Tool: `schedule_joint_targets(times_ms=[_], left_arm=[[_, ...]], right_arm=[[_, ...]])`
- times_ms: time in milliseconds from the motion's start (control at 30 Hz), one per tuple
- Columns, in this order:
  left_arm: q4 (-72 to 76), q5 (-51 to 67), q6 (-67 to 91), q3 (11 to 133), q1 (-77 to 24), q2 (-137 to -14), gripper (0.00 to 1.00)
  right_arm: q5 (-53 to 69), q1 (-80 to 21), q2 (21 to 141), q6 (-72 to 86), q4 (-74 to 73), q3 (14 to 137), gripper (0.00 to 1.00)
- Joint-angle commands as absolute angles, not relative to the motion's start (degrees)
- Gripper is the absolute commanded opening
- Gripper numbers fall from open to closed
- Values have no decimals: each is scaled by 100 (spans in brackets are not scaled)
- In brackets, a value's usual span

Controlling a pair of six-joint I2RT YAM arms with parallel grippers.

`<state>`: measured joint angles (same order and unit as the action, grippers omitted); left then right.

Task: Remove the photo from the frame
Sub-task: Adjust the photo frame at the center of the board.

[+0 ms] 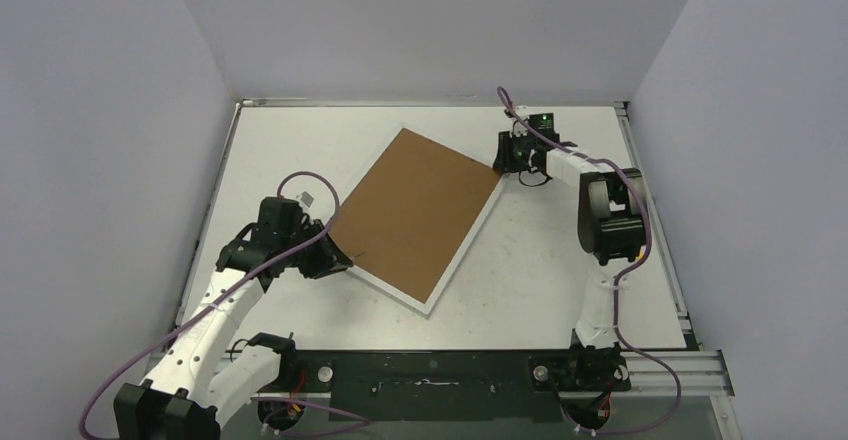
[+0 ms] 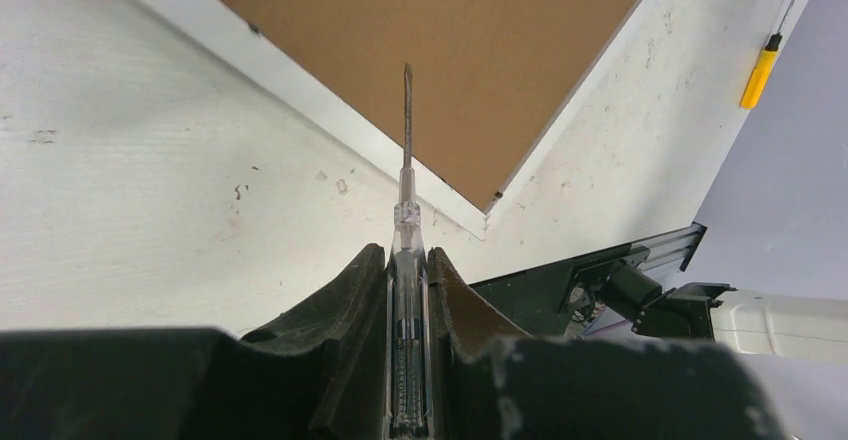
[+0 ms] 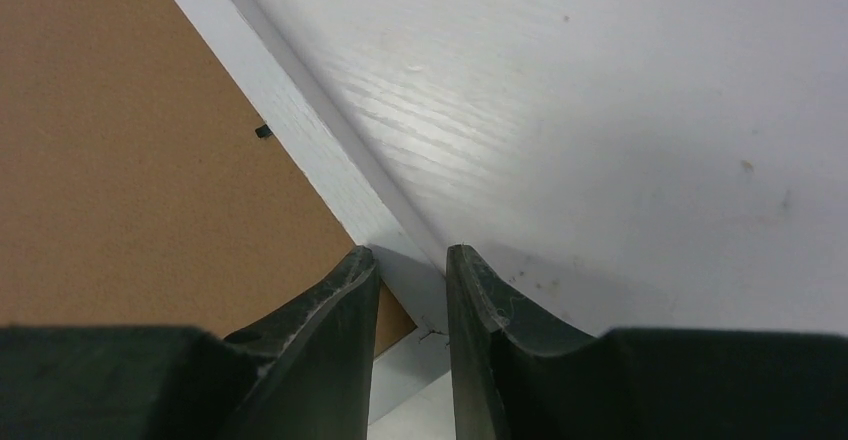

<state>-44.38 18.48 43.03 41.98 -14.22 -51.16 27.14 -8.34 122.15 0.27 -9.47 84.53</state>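
- Starting at the left, the left gripper (image 2: 407, 260) is clenched on a clear-handled screwdriver (image 2: 407, 140). Its blade reaches over the white border onto the brown backing board (image 1: 420, 210), near the frame's near-left edge.
- The frame (image 1: 466, 248) lies face down and skewed on the table (image 1: 560, 270), with its back upward.
- As a holder, the frame shows only the backing board seated inside its border. Small dark tabs, such as one (image 3: 263, 131) at the board's edge, appear to be pinning it in.
- The photo is not visible in any view; I judge it is under that board, inside the frame.
- At the right, the right gripper (image 3: 412, 260) straddles the frame's far-right corner, one finger over the board and one over the table. The jaws stand narrow, but I cannot tell whether they pinch the corner.
- A yellow-handled tool (image 2: 764, 68) lies well apart, past the frame.
- Progress looks early: nothing is opened. Freeing the tabs, lifting the board and drawing out the photo all remain.
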Motion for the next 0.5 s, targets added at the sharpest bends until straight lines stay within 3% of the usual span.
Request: schedule_joint_targets(times_ms=[0, 100, 233, 333, 467], left_arm=[[-4018, 2111, 4282, 4370, -1466, -5246, 0], [-3949, 1992, 4251, 4355, -1472, -5232, 0], [-3751, 2177, 4293, 4297, -1494, -5392, 0], [-3712, 2188, 4280, 4307, -1590, -5442, 0], [-3656, 2057, 4327, 4367, -1802, -5413, 0]], right_arm=[[462, -1365, 12006, 986, -1761, 7333, 20], [-124, -1543, 11002, 1795, -1066, 5836, 20], [-78, -1603, 9928, 2667, -781, 4382, 8], [341, -2370, 9147, 3131, -595, 3527, 15], [789, -3668, 8565, 3519, -722, 3436, 27]])
